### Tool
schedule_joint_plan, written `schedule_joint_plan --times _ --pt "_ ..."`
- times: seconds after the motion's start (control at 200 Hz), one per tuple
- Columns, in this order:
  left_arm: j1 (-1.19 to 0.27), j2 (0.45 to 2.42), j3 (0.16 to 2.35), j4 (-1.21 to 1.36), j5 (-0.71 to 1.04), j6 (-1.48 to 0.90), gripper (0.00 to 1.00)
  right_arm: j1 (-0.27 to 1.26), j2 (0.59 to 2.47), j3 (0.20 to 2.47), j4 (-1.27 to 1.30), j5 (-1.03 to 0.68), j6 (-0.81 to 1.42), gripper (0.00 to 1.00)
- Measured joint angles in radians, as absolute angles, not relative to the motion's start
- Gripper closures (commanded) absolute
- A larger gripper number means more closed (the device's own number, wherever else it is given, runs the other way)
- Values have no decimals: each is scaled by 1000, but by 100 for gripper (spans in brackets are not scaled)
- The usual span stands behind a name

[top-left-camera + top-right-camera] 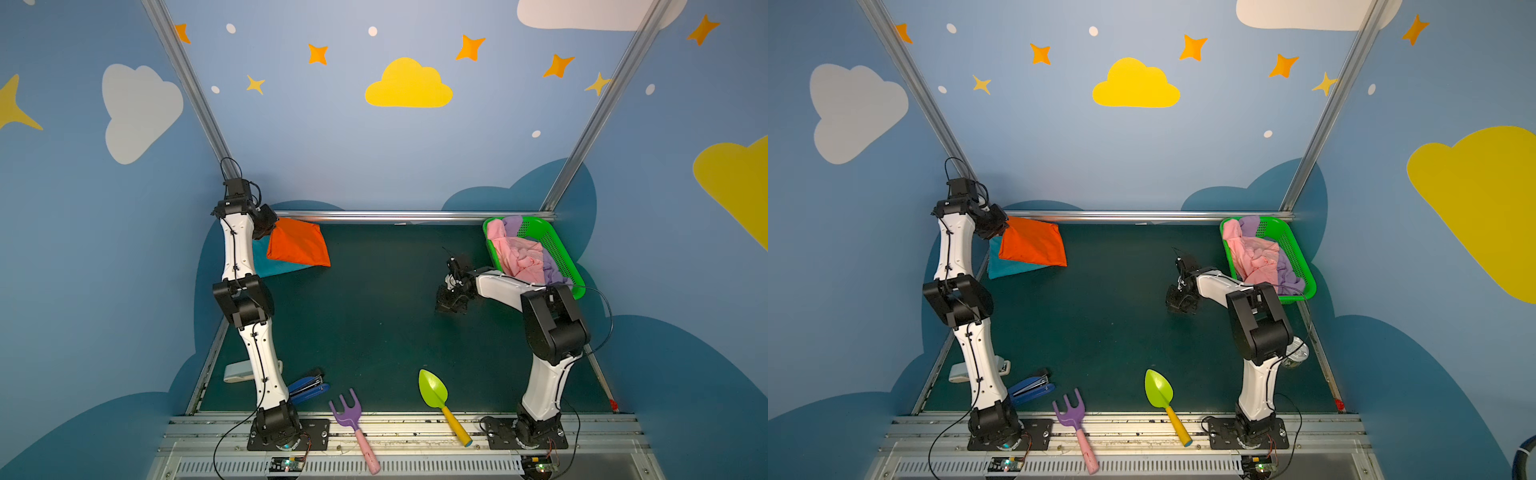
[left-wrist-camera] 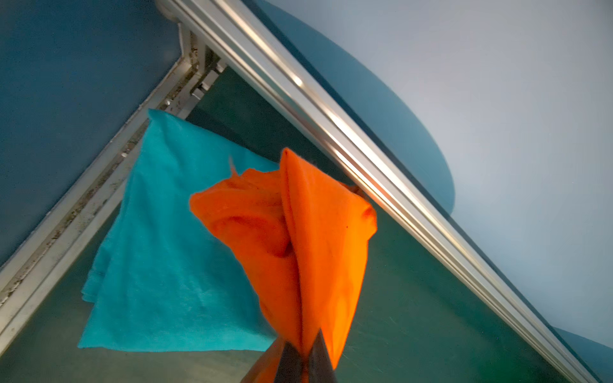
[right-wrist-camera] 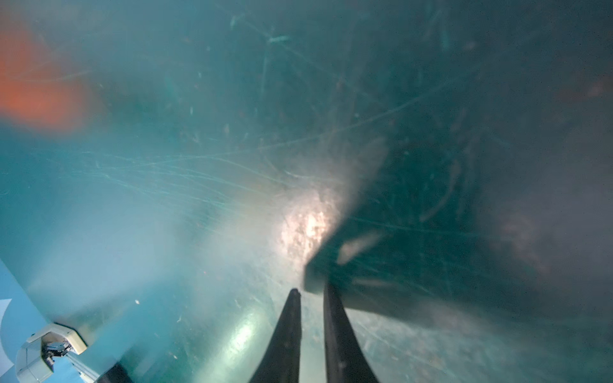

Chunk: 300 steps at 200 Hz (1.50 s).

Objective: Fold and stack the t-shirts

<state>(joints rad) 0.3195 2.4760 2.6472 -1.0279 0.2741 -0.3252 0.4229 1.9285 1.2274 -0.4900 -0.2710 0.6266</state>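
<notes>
My left gripper [image 1: 269, 231] [image 2: 306, 345] is at the back left corner, shut on a corner of the folded bright orange t-shirt [image 1: 297, 245] [image 1: 1034, 244] [image 2: 315, 238]. The shirt hangs from it over the teal blue t-shirt [image 1: 270, 268] [image 1: 1005, 269] [image 2: 172, 248], which lies flat on the mat. A pale pink t-shirt [image 1: 519, 254] [image 1: 1256, 254] and a lilac one [image 1: 553, 271] [image 1: 1285, 266] lie crumpled in the green basket [image 1: 559, 245] [image 1: 1295, 249] at the back right. My right gripper [image 1: 449, 305] [image 1: 1180, 307] [image 3: 311, 291] hovers low over bare mat left of the basket, its jaws a narrow gap apart and empty.
Along the front edge lie a blue stapler [image 1: 309, 388], a purple toy rake [image 1: 347, 409], a green toy shovel [image 1: 432, 390] and a white object [image 1: 239, 372] behind the left arm. A metal can [image 1: 1296, 353] stands by the right arm. A metal rail [image 1: 415, 216] borders the back.
</notes>
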Motion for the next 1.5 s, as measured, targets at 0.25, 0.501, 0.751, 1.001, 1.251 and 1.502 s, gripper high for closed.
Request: schedule_joint_plan --times 0.25,0.501,0.751,1.001,1.251,1.502 --pt "333 2618 2637 -999 177 -315 85 425 1939 1240 -490 -278 628 86" --pt "338 2642 2619 -1029 -52 -400 67 425 1940 1240 -491 -278 629 87" --pt "327 2497 2486 -1060 -260 -469 62 426 1940 1240 -488 -279 632 87" --pt "255 2352 2450 -1056 -340 -476 65 442 1919 1211 -459 -263 628 87" --pt "194 1953 1888 -779 -214 -493 43 474 1758 1156 -450 -162 566 87" --pt "94 1404 1350 -447 -220 -537 0 480 1324 1074 -377 28 438 51"
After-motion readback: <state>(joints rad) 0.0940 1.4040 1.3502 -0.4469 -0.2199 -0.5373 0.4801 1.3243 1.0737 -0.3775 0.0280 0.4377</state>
